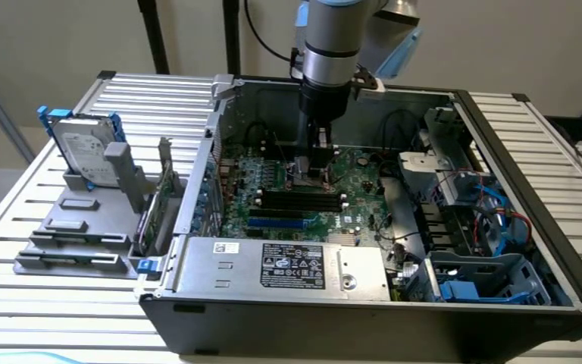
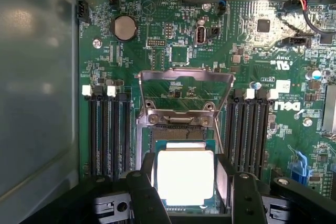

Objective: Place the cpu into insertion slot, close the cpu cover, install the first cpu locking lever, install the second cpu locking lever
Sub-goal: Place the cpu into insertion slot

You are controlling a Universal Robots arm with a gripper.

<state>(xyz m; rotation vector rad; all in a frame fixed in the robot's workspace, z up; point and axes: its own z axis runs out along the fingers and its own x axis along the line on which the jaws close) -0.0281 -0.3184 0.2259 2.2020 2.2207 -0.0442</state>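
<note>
Cpu (image 2: 185, 177): a small shiny square, bright in the light, with a thin green edge. It sits between the two fingers, right over the insertion slot, and hides most of it.
Gripper (image 2: 186, 166): its fingers (image 2: 144, 182) are spread wide, one on each side of the cpu, and they hold it by two edges (I cannot tell if the cpu touches the slot). In the exterior view the gripper (image 1: 311, 178) is low inside the case, just over the motherboard.
Insertion slot (image 2: 176, 131): a dark square hole with a grey rim. A thin dark strip of it peeks out between the cpu and the hinge of the cpu cover.
Cpu cover (image 2: 181, 114): a silver frame with a window in the middle. It is tipped up and open, and green board shows through the window.
Motherboard (image 2: 173, 40): green, with a round coin battery (image 2: 125, 27) near one corner.
Memory slots (image 2: 107, 129): long and black, in rows on both sides of the insertion slot.
Case (image 1: 372, 334): a big black computer box, lying open on a table (image 1: 564, 144) of silver slats.
Power box (image 1: 220, 265): grey, with a label, at the near wall of the case.
Hard drive (image 1: 84, 148): it stands in a grey holder (image 1: 79, 220) on the table at the exterior view's left, apart from the case.
</note>
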